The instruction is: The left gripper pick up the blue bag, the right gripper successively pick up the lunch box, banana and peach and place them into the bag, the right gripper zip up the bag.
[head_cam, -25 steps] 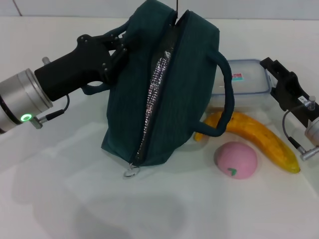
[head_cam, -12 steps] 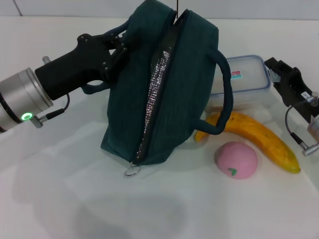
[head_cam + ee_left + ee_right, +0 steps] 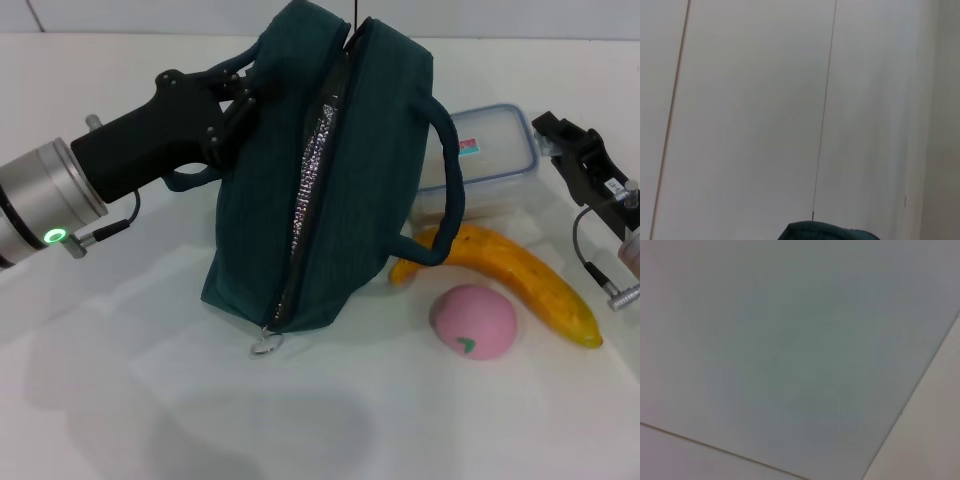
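- The left gripper [image 3: 238, 98] reaches in from the left and is closed on the near handle of the blue bag [image 3: 370, 190], holding the bag up by it, tilted, with its lower corner down on the white table [image 3: 300, 420].
- The bag's long zip [image 3: 308, 190] runs down its top edge and gapes a little, so a strip of silver lining shows through; the metal ring pull [image 3: 264, 344] hangs at the low end, just above the table.
- The bag's other handle [image 3: 452, 190] loops out to the right, in front of the lunch box [image 3: 490, 160] and the banana [image 3: 520, 275].
- The lunch box sits on the table behind the banana, partly hidden by the bag; its lid is on, label up.
- The banana lies just in front of the box, its far end tucked behind the bag's handle.
- The peach [image 3: 473, 320] rests just in front of the banana, close to it (whether they touch is hard to tell).
- The right gripper [image 3: 580, 160] hovers at the right edge, just beside the lunch box and holding nothing; its fingers are partly open; whether they are closing cannot be told.
- In the left wrist view only a sliver of the bag [image 3: 827, 232] shows against a pale wall.
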